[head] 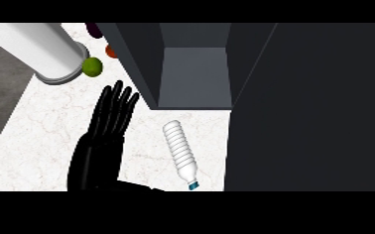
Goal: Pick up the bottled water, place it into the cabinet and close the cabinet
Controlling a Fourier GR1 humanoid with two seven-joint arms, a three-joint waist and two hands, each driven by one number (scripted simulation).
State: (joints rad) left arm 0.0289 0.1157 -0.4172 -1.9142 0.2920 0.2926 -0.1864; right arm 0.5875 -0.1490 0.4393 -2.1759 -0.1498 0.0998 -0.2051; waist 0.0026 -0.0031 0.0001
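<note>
**Ana:** So, what lies around you on the counter [51, 124]?

**Me:** Up at the far left stands a big white cylinder [40, 47] on a grey rim, tilted in my view. Just beside its lower edge sits a small green fruit [92, 66], maybe a lime. Farther back, an orange-red round thing [110, 51] and a dark purple one [93, 29] peek out next to the cabinet [194, 74]; both are partly hidden, so I cannot name them.

**Ana:** And the cabinet itself?

**Me:** It is open, dark grey inside, with a bare shelf floor facing me. Its door [300, 109] swings out as a wide dark panel filling the right side of my view, close by the bottle's right.

**Ana:** Your hands?

**Me:** My left hand [110, 116] rests flat over the marble, fingers straight and together, pointing toward the cabinet, holding nothing. My right hand does not show at all.

**Ana:** Where is the bottled water [180, 152]?

**Me:** Lying on its side on the counter, just in front of the cabinet opening, between my left hand and the door. It is clear and ribbed, with a blue cap [193, 186] pointing back toward me.
</note>
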